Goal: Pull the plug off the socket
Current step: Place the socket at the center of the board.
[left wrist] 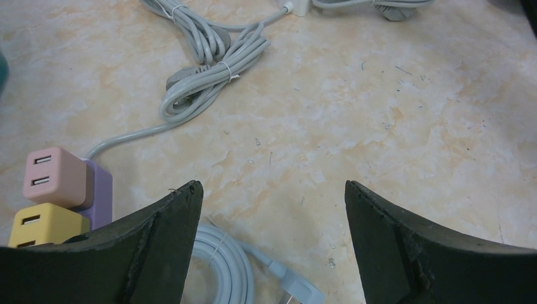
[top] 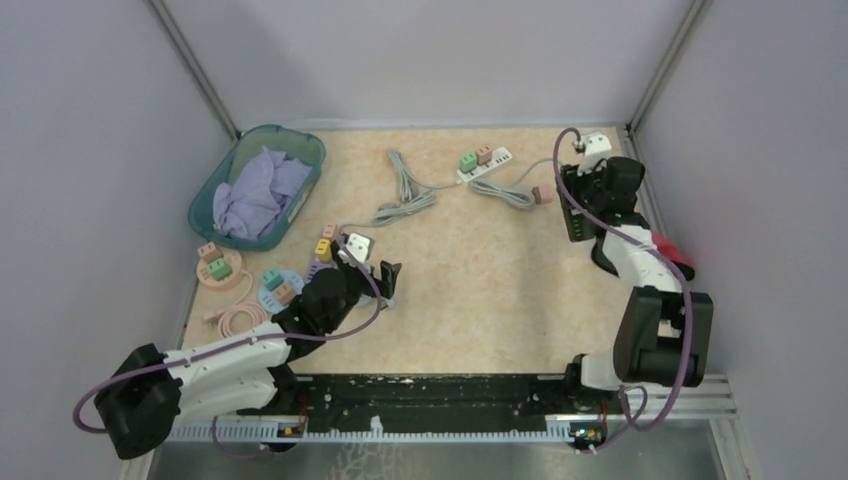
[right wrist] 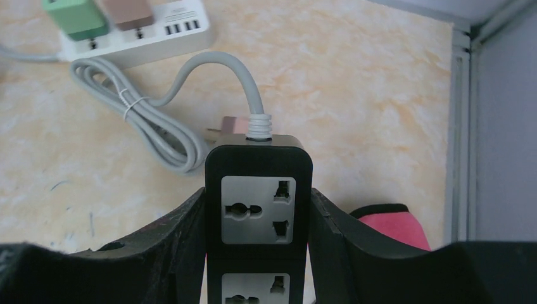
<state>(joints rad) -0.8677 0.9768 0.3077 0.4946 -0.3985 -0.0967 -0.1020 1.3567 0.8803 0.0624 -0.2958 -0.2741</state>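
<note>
- Black socket strip [right wrist: 258, 209] is gripped by the right jaws, which are closed on its two long sides.
- Two grey socket faces are seen on it, one between the tips of the right jaws and one further back.
- Its grey cord [right wrist: 209, 69] is seen coming out of the end just past the right jaws and curving off to their left.
- A small brown plug [right wrist: 221, 125] is seen lying on the desk [right wrist: 354, 82] just past the tips of the right jaws, beside that cord.
- A white socket strip [right wrist: 158, 38] is seen far ahead and to the left of the right jaws, with a green block [right wrist: 76, 16] and a brown block [right wrist: 130, 9] stuck in it.
- The left jaws are held wide open, and nothing is gripped by them.
- A pale blue cable [left wrist: 221, 266] is seen on the desk under the left jaws.
- A pink cube [left wrist: 50, 177] and a yellow cube [left wrist: 44, 225] are seen just to the left of the left jaws.
- A tied grey cord bundle [left wrist: 202, 82] is seen well ahead of the left jaws.
</note>
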